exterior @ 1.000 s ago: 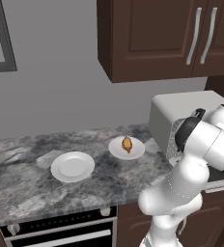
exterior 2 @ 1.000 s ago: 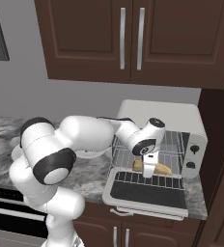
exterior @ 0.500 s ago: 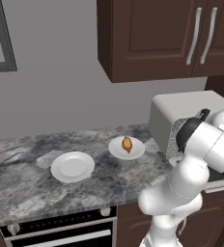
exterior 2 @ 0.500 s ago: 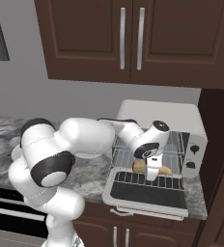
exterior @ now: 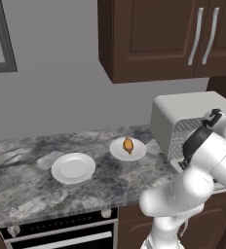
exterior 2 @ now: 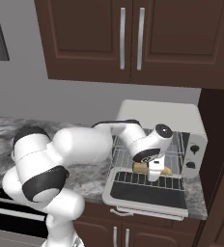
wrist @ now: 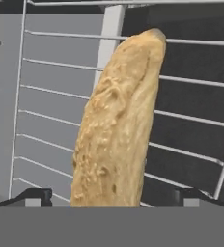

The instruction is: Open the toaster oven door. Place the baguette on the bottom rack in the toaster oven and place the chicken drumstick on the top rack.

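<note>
Inside the oven (exterior 2: 157, 118): we see the gripper (exterior 2: 154, 170) reaching in over the dropped door (exterior 2: 147, 192).
Baguette (wrist: 119, 125): on the rack (wrist: 191, 120), between wide-set fingertips (wrist: 34, 197), grip unclear.
Drumstick (exterior: 128, 145): on a plate (exterior: 127, 150).

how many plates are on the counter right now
2. An empty white plate sits on the counter; a smaller plate beside it, nearer the toaster oven, holds the chicken drumstick. The arm may hide others.

Toaster oven (exterior 2: 191, 144): we read no text, brand or numbers on its panel or knobs.
Cabinets (exterior 2: 128, 38): we find no labels or signs.
Range (exterior: 61, 233): we see no readable markings on its front.
</note>
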